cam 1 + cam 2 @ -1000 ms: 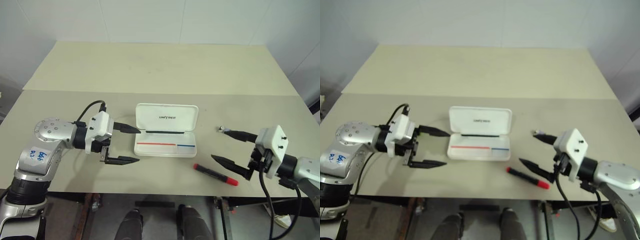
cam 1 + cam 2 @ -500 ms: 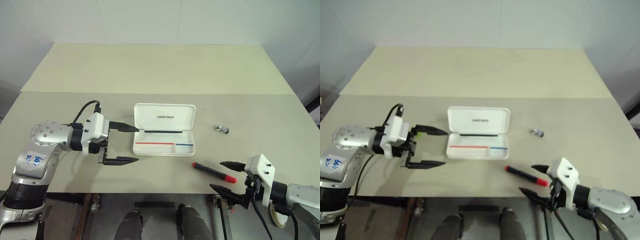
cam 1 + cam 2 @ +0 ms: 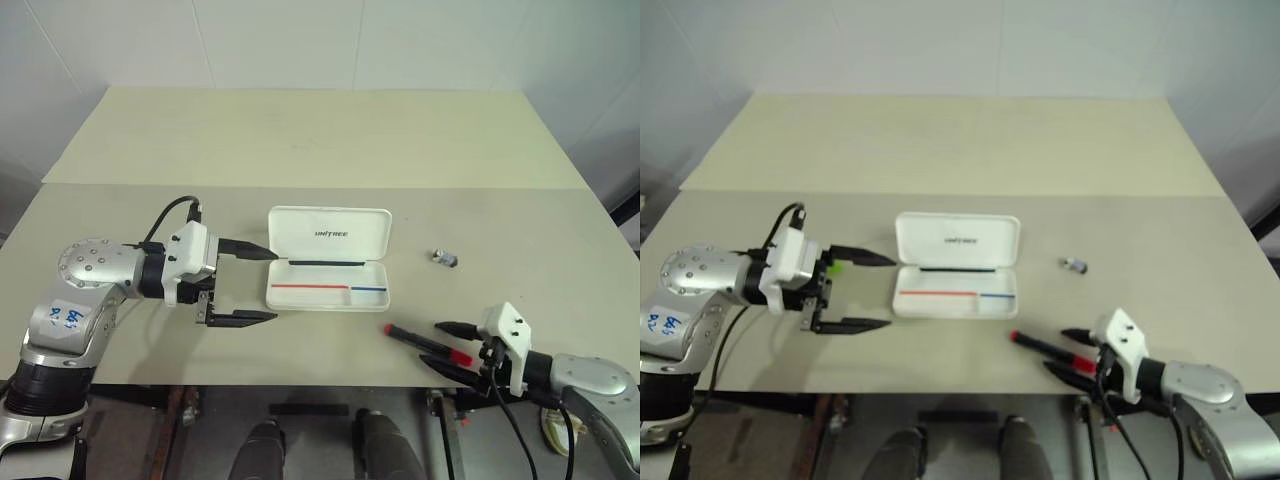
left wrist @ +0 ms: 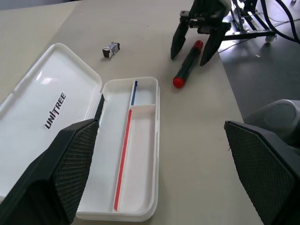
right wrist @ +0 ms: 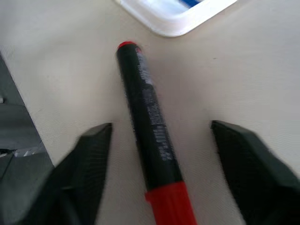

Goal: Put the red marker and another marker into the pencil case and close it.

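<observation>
R end effector sits lower right of frame, fingers apart, straddling the red marker on the worktop; its long axis runs up-left toward the open pencil case at centre. L end effector, fingers apart, is farther off.

Open table around the case — few obstacles

The pencil case lies open, its raised lid walling the far side; the left gripper crowds its left end, the right gripper straddles the red marker — only a small block-like item sits beyond.
</observation>
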